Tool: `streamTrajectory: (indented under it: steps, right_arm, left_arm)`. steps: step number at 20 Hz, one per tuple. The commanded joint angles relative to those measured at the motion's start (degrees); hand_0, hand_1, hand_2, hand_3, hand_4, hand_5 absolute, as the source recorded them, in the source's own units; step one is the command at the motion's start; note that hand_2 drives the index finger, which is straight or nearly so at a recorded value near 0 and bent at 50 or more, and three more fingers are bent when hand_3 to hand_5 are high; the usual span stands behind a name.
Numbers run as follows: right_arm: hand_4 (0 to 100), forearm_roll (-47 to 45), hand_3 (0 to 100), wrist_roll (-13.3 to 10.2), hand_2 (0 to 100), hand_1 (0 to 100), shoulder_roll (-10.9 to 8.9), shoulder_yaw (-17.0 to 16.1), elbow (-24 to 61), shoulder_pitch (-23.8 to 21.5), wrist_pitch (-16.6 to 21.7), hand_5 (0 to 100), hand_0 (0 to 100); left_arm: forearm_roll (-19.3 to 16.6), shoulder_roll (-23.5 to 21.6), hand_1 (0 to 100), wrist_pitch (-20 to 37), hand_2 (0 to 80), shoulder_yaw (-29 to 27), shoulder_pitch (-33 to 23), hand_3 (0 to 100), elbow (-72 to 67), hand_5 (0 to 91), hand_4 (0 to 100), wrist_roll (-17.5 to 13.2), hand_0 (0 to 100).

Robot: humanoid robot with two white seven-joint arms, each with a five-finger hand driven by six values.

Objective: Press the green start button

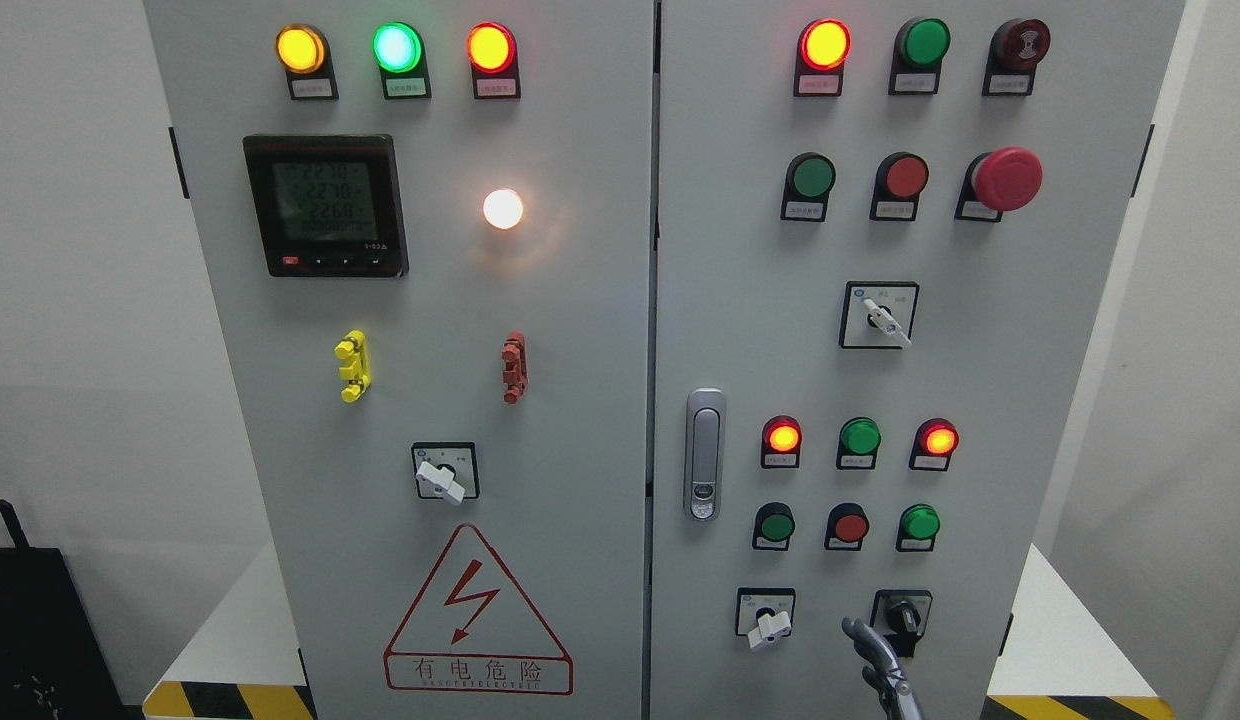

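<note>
Green push buttons are seen in three places on the right door [980,350] of the grey cabinet: one in the upper row [812,177] and two in the lower row, a dark one [777,525] and a brighter one [920,522]; their labels are too small to be read, so the start button cannot be singled out. On the left door [580,400], an amber lamp [301,48], a lit green lamp [397,47] and a red-orange lamp [491,47] are lined up along the top. Below them a digital meter [325,205] is mounted, with a glowing white lamp [503,208] to its right. Lower down, a yellow clip [352,366] and a red clip [515,368] are fixed, then a white-handled rotary switch [445,472] and a red warning triangle [477,615]. A metal door handle [705,455] is set at the left edge of the right door. The right hand [880,665] is seen only in part at the bottom edge, just beside a black selector switch [902,615] and right of a white selector switch [767,615]. It lies below the lower-row buttons, between them in line, nearer the brighter one, and touches neither; the upper button is well above it. Whether the hand is spread or closed cannot be told.
</note>
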State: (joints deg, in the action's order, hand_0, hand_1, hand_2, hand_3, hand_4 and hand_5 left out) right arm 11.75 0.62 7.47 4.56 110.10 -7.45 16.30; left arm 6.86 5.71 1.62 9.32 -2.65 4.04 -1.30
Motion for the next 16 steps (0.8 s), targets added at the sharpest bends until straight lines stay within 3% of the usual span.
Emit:
streamTrajectory:
  steps: [1, 4, 16]
  right_arm:
    - [0, -7.26, 0, 0.26, 0, 13, -0.09, 2.91, 1.44, -0.81, -0.48, 0, 34]
    - [0, -7.53, 0, 2.63, 0, 13, -0.09, 2.91, 1.44, -1.16, -0.39, 0, 30]
    - [0, -7.62, 0, 2.72, 0, 12, -0.09, 2.65, 1.35, -1.16, -0.48, 0, 21]
  left_arm:
    - [0.0, 0.0, 56, 0.05, 0.0, 0.0, 0.01, 0, 0.0, 0.0, 0, -0.02, 12]
    - [0.0, 0.0, 56, 0.05, 0.0, 0.0, 0.01, 0, 0.0, 0.0, 0, -0.02, 12]
    - [0.0, 0.0, 56, 0.05, 0.0, 0.0, 0.01, 0, 0.0, 0.0, 0, -0.02, 12]
